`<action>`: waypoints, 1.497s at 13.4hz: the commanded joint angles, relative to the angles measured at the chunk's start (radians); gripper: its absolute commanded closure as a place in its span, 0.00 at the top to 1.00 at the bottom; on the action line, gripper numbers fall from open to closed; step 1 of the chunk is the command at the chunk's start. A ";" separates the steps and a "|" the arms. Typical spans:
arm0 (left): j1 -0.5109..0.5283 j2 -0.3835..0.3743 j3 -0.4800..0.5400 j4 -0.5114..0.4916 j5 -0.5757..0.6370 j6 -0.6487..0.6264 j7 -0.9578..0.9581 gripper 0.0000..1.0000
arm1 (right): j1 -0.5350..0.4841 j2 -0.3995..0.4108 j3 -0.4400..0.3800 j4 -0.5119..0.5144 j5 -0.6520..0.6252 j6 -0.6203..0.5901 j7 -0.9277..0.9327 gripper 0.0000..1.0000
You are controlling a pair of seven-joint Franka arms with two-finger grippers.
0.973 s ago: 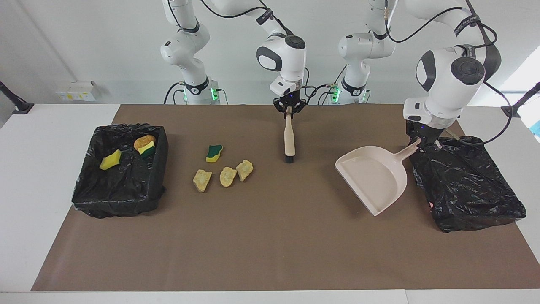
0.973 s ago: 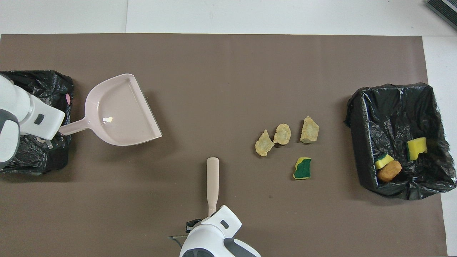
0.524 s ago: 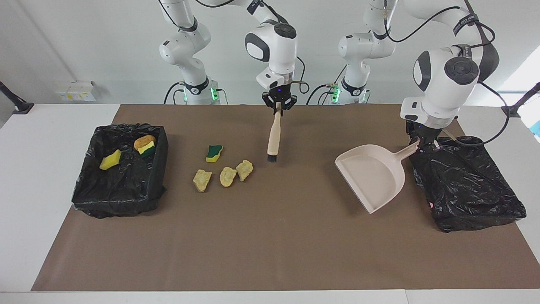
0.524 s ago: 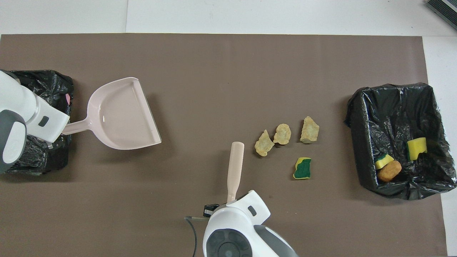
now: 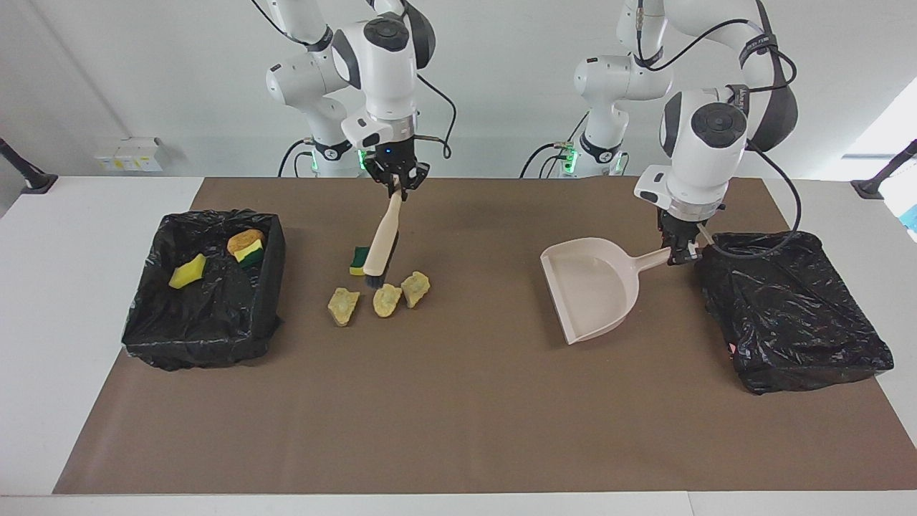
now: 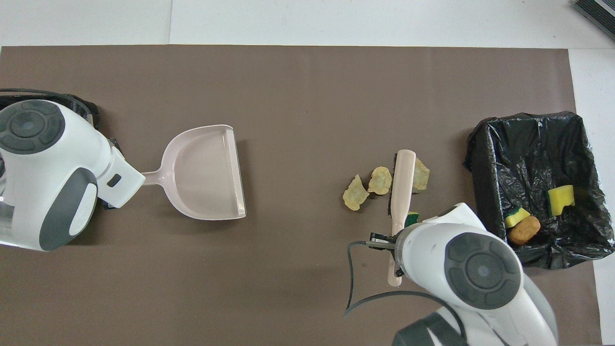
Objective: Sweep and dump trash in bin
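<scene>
Trash: three tan foam lumps and a green-and-yellow sponge on the mat, beside the bin.
Right gripper: clamped on the brush; bristles over the scraps.
Left gripper: clamped on the dustpan, well apart.
Advice: bring the pan lip flat and close, then sweep toward it.

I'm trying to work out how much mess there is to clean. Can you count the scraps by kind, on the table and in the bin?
Pale tan foam lumps: 3
Green-and-yellow sponges: 2
Plain yellow sponge pieces: 1
Orange-brown lumps: 1
Total: 7
</scene>
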 commanded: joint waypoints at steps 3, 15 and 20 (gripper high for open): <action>-0.071 -0.009 0.014 -0.095 -0.041 0.109 -0.088 0.00 | -0.170 -0.121 0.007 -0.174 0.008 0.039 -0.248 0.00; -0.092 -0.016 0.014 -0.175 -0.041 0.164 -0.138 0.00 | -0.295 -0.187 -0.010 -0.483 0.104 0.289 -0.511 0.00; -0.095 -0.017 0.014 -0.177 -0.041 0.162 -0.155 0.00 | -0.153 -0.135 -0.010 -0.477 0.124 0.314 -0.320 0.00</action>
